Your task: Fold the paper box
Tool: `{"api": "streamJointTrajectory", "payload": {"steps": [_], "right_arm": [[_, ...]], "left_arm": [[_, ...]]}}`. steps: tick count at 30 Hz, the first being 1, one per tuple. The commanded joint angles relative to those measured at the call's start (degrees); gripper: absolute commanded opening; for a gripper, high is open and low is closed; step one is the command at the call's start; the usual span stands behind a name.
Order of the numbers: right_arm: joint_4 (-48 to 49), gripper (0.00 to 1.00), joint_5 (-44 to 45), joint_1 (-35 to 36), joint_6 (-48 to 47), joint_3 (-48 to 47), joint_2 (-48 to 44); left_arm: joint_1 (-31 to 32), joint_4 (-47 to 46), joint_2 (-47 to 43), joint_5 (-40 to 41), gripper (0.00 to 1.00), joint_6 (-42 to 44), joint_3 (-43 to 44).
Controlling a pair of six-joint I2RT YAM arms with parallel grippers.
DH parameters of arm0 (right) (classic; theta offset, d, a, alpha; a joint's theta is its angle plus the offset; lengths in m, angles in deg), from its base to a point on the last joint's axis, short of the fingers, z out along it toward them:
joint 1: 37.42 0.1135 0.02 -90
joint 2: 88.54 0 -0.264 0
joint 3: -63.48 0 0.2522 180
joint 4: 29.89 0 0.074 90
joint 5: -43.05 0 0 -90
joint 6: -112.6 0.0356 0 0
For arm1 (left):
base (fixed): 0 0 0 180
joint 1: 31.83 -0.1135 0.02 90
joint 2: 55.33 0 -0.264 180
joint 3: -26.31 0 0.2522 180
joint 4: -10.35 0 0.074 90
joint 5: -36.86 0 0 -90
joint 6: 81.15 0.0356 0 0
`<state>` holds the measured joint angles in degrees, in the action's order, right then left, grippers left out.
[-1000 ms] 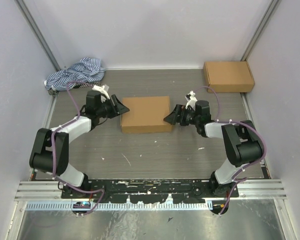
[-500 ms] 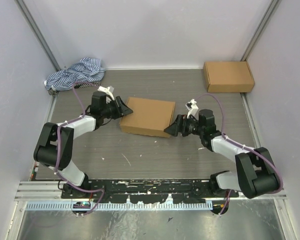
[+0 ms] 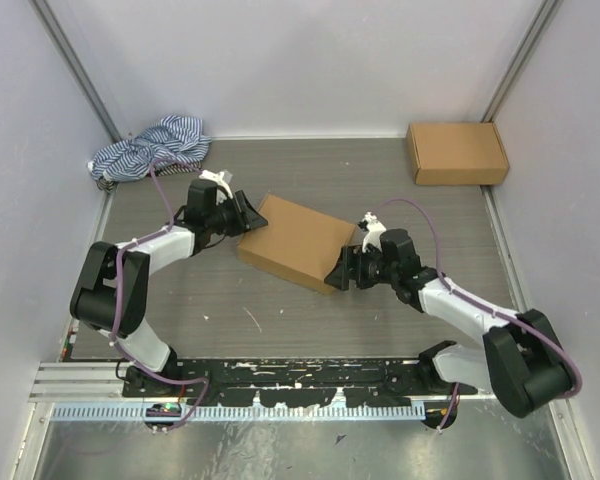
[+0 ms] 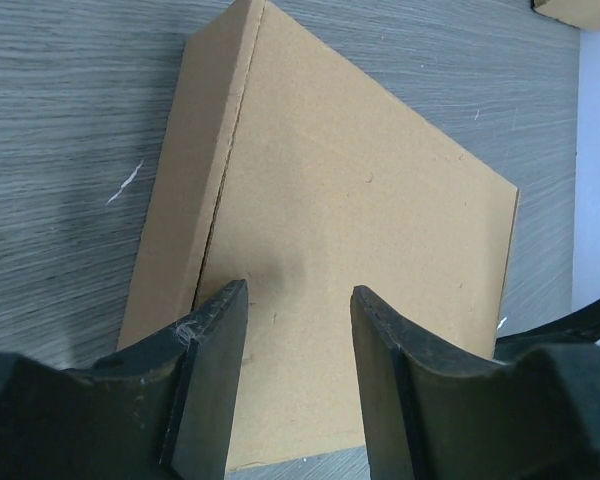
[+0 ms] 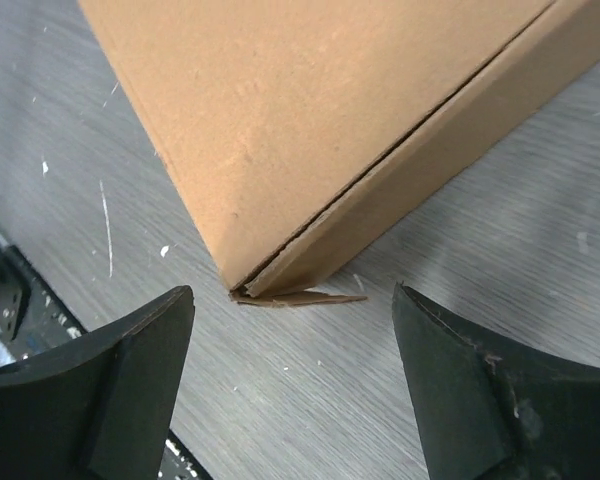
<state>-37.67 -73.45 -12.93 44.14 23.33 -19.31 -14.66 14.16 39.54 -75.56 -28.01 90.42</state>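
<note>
The paper box (image 3: 298,242) is a closed shallow brown cardboard mailer, lying skewed on the grey table between the two arms. My left gripper (image 3: 250,216) is open at the box's upper left corner; in the left wrist view its fingers (image 4: 212,345) hang over the lid (image 4: 350,200) without gripping. My right gripper (image 3: 337,272) is open at the box's lower right corner. In the right wrist view the corner (image 5: 280,270) lies just ahead of the jaws, with a small flap tip (image 5: 310,297) poking out at the bottom.
A second brown cardboard box (image 3: 457,152) sits at the back right against the wall. A blue-and-white striped cloth (image 3: 152,146) is bunched at the back left. Walls enclose the table on three sides.
The box has turned clockwise and slid a little toward me. My left gripper followed its upper left corner; my right arm moved nearer, tracking the lower right corner.
</note>
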Motion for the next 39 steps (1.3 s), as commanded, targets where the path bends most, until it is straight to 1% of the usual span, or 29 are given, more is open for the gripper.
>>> {"api": "streamJointTrajectory", "payload": {"steps": [1, 3, 5, 8, 10, 12, 17, 23, 26, 29, 32, 35, 39], "right_arm": [[-5.0, 0.87, 10.6, 0.3, -2.4, -3.5, -7.0], [-5.7, 0.87, 10.6, 0.3, -3.4, -4.7, -7.7], [-5.8, 0.87, 8.7, 0.3, -5.0, -6.2, -6.7], [-3.8, 0.87, 3.7, 1.1, -6.5, -7.6, -3.3], [-3.0, 0.86, 3.0, 3.3, -7.7, -8.3, -0.9], [-3.8, 0.85, 3.7, 6.3, -9.3, -9.4, 1.2], [-7.7, 0.83, 10.2, 12.8, -11.0, -11.4, 3.4], [-11.5, 0.79, 13.1, 16.5, -10.3, -12.1, 2.9], [-13.5, 0.75, 12.6, 17.9, -10.1, -12.6, 2.9], [-13.1, 0.68, 11.0, 18.5, -9.7, -12.3, 3.1], [-11.0, 0.61, 9.3, 18.6, -9.0, -11.2, 3.9], [-8.5, 0.51, 6.7, 18.6, -8.4, -10.0, 5.2], [-4.5, 0.43, 3.7, 18.6, -7.1, -8.5, 7.6]], "left_arm": [[0.1, 4.8, 0.4, 2.0, 0.53, 2.5, 0.5], [0.2, 5.2, -0.7, 1.8, 0.53, 2.9, 0.7], [0.5, 5.3, -1.7, 1.1, 0.53, 3.4, 1.2], [0.8, 5.3, -1.8, -0.9, 0.53, 4.2, 2.4], [0.8, 6.1, -1.2, -1.4, 0.53, 4.8, 3.3], [0.9, 7.0, -0.5, -1.6, 0.53, 5.3, 4.3], [0.9, 7.9, 1.4, -1.7, 0.53, 5.6, 4.8], [1.7, 9.8, 2.4, -0.6, 0.53, 6.3, 5.6], [1.8, 11.1, 3.1, 0.1, 0.53, 6.8, 6.2], [2.0, 11.2, 3.4, 0.4, 0.53, 6.9, 6.2], [2.1, 11.3, 3.7, 0.6, 0.53, 6.8, 6.2], [2.2, 11.5, 3.8, 0.7, 0.53, 7.0, 6.1], [2.3, 11.7, 4.1, 0.9, 0.53, 7.0, 6.2]]}}
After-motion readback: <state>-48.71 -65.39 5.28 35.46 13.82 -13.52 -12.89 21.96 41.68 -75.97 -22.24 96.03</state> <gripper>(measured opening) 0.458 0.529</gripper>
